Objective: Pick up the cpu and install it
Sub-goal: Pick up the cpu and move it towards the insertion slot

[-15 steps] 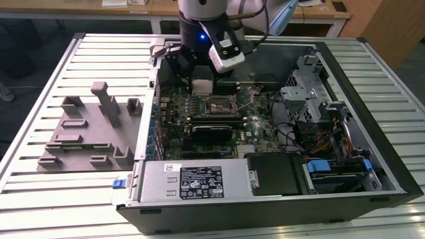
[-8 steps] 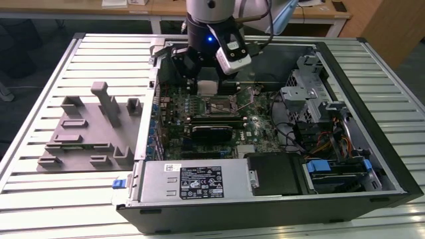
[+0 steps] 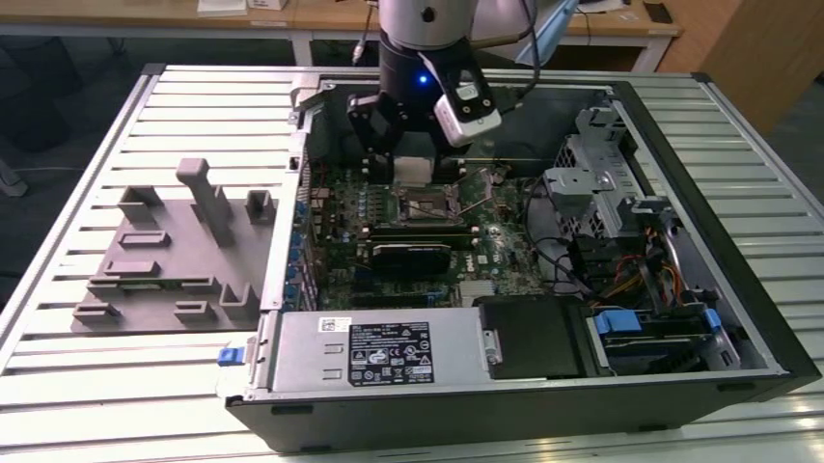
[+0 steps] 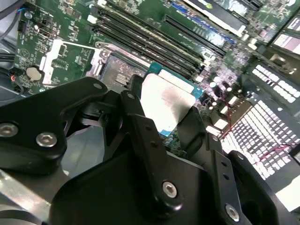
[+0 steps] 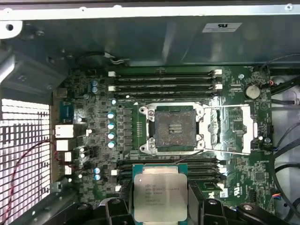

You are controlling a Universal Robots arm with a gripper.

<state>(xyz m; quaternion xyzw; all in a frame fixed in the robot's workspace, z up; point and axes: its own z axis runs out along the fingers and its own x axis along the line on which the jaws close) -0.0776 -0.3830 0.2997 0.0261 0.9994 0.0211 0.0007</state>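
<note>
My gripper is shut on the cpu, a flat square chip with a silvery top, and holds it above the motherboard inside the open computer case. In both wrist views the cpu sits between the two black fingers. The open, bare cpu socket lies a short way ahead of the chip, with its metal load plate swung aside. In the exterior view the socket is just below and in front of the gripper.
Memory slots run along both sides of the socket. A black card and the power supply lie nearer the case front, with drive cages and cables at the exterior view's right. A grey fixture tray rests on the slatted table.
</note>
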